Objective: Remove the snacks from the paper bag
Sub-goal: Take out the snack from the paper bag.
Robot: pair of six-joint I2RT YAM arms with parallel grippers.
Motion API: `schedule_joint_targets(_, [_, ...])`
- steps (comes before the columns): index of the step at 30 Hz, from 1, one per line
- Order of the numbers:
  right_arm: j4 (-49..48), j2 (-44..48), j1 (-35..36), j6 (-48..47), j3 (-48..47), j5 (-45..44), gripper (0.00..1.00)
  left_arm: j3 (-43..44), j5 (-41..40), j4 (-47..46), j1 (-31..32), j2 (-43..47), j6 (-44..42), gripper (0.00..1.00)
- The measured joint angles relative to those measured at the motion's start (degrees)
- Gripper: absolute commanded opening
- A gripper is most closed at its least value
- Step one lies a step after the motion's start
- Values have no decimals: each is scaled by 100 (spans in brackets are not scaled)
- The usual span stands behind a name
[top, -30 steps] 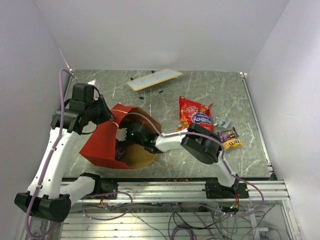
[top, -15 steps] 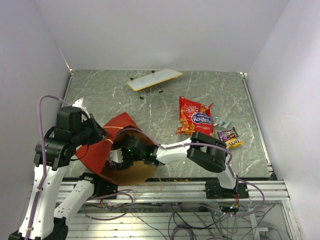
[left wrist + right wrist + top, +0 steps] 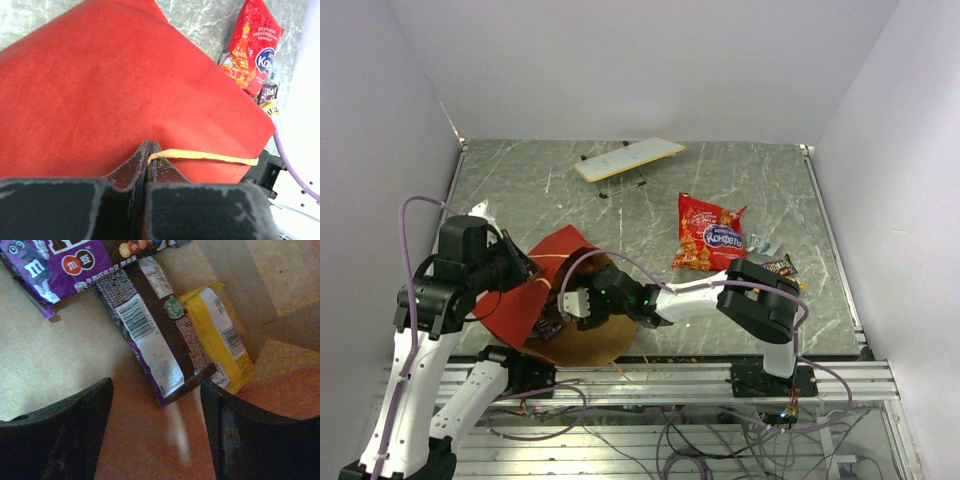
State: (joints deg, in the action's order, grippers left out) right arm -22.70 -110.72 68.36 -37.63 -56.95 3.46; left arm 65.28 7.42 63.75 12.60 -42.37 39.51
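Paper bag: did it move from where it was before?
Yes. The paper bag shifted toward the near metal rail, farther from the white board.

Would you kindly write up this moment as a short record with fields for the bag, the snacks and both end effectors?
paper bag: tilted, right arm reaching into its mouth
left end effector: shut on string handle
right end effector: open, inside bag, holding nothing
in bag: purple packet, brown packet, yellow packet
out on table: red chip bag, small packets
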Motion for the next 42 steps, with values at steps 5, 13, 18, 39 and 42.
schedule_joint_targets(5, [116, 11, -35, -844, 31, 601, 67, -162, 197, -136, 0, 74, 221, 7])
schedule_joint_targets(13, [420, -492, -9, -1681, -780, 1211, 62, -179, 326, -229, 0, -131, 302, 7])
schedule_joint_targets(18, [363, -931, -9, -1928, -1209, 1182, 57, -181, 330, -219, 0, -149, 295, 7])
schedule_joint_targets(39, [291, -337, -4, -1353, -535, 737, 8, 90, 463, -201, 0, -518, 15, 7])
schedule_joint_targets(42, [402, -22, -4, -1226, -398, 721, 6, 92, 487, -221, 0, -527, 13, 7])
